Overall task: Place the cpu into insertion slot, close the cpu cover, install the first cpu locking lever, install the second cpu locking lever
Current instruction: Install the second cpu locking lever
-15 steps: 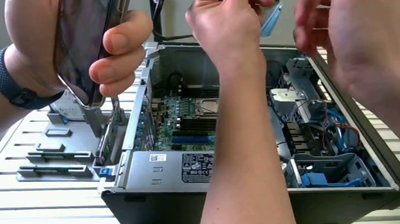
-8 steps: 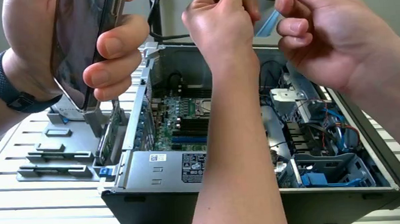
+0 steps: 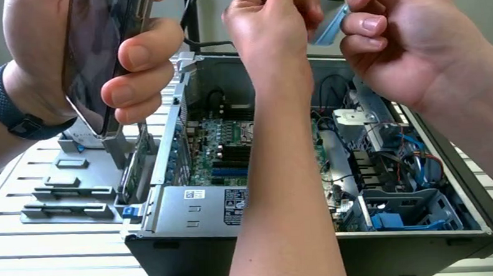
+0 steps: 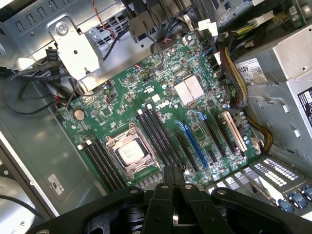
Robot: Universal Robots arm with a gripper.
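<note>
One gripper (image 4: pixel 173 183), jaws pressed shut on nothing, hangs above the green board (image 4: pixel 165 107). Beyond its tips, the cpu (image 4: pixel 130 154) lies seated in the insertion slot (image 4: pixel 131 155), cpu cover (image 4: pixel 139 173) apparently closed; the locking levers look due, needing a precise descent.

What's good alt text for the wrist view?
Looking down into an open computer case, the shut gripper hangs above a green board. The cpu already sits in its insertion slot, beside long black memory slots.
</note>
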